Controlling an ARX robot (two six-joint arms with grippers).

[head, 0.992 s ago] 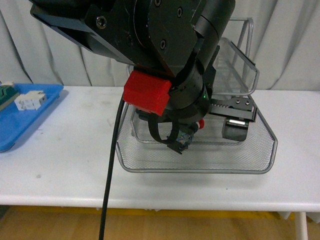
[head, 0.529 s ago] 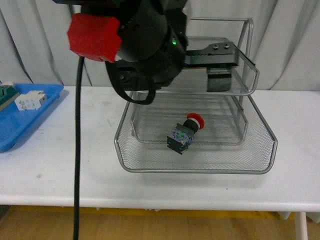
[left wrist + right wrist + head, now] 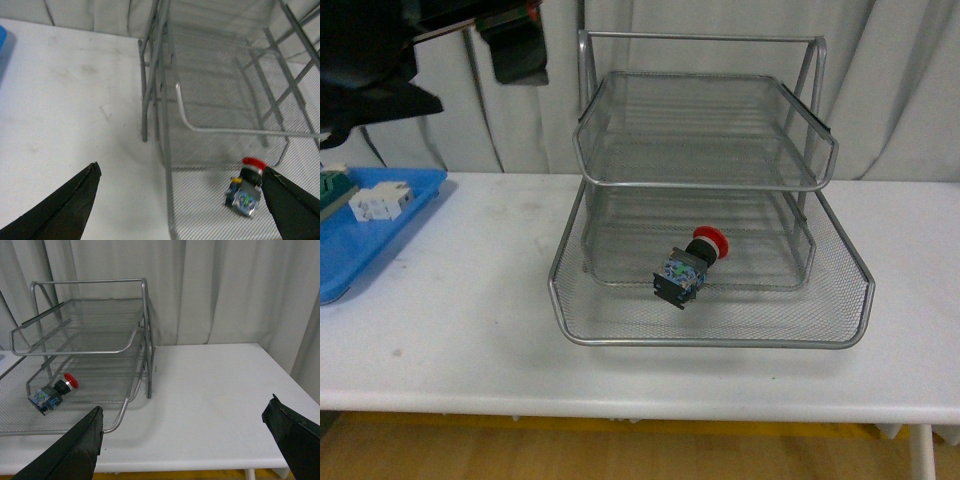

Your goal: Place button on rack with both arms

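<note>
The button (image 3: 690,268), red cap on a dark body, lies tipped on its side in the bottom tier of the silver wire rack (image 3: 705,185). Nothing holds it. My left arm (image 3: 380,50) is high at the upper left of the front view, well away from the rack. In the left wrist view the left gripper (image 3: 180,167) is open above the table and the rack's (image 3: 230,131) corner, with the button (image 3: 245,192) far below, close to one finger in the picture. My right gripper (image 3: 185,405) is open over bare table beside the rack (image 3: 85,350); the button (image 3: 54,390) shows to one side.
A blue tray (image 3: 360,235) at the table's left edge holds a white block (image 3: 380,200) and a green-and-cream switch (image 3: 332,188). A grey curtain hangs behind the table. The table's front edge runs across the bottom of the front view.
My left arm has risen from the rack's bottom tier and swung up and left. The button it hid now lies uncovered in that tier.
</note>
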